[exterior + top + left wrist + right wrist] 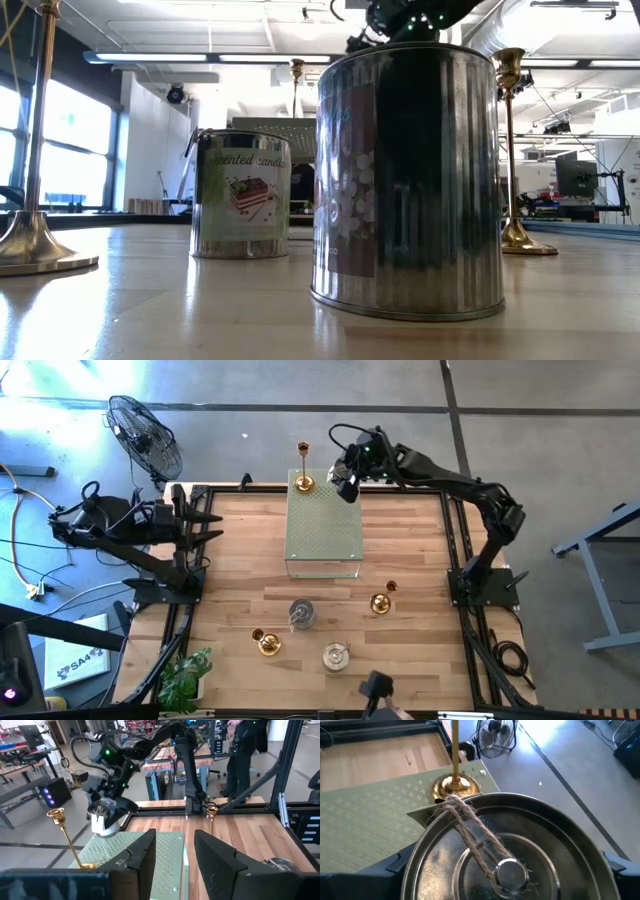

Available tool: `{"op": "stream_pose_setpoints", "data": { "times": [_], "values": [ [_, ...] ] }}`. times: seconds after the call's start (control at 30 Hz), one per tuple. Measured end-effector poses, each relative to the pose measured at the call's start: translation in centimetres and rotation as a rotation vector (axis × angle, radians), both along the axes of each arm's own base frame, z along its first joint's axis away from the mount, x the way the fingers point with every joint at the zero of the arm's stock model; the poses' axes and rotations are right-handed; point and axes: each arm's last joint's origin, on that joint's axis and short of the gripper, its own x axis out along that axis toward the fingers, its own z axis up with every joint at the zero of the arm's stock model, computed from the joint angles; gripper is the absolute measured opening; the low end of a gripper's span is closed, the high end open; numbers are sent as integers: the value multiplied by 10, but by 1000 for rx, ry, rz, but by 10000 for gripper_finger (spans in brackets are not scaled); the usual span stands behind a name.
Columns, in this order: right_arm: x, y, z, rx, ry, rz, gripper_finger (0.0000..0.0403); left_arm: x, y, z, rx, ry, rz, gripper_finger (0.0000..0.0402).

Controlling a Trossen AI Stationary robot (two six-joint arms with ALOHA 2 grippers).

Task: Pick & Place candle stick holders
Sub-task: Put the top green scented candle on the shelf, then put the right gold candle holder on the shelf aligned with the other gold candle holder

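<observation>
My right gripper [347, 486] fingers clamp a squat silver lidded tin [505, 850]; only its wrist view shows the twine. Left gripper [172, 857] fingers stand apart.

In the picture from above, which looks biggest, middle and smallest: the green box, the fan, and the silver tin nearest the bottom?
1. Green box, biggest.
2. Fan, smaller than the box.
3. Silver tin, smallest by far.
The fan stands off the table, so its true size is less sure.

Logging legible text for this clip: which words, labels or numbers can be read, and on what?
"Scented candle": label with a cake picture on the farther silver tin, partly cut off by its edge.
"SA4": start of a print on a white sheet by the table's left corner; rest unreadable.
Nearest silver tin: label too dark to read.
</observation>
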Motion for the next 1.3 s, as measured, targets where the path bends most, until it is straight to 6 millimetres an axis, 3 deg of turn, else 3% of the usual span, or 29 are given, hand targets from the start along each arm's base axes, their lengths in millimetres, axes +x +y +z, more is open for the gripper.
{"op": "stream_pose_setpoints", "data": {
  "times": [0.57, 1.13, 1.3],
  "values": [
    [9, -14, -20, 51, -15, 35, 357, -1, 2, -1, 38, 12, 56, 131],
    [12, -15, -17, 26, -55, 52, 368, -1, 2, -1, 34, 11, 56, 131],
    [10, -12, -7, 12, -94, 59, 369, -1, 2, -1, 31, 11, 56, 131]
  ]
}}
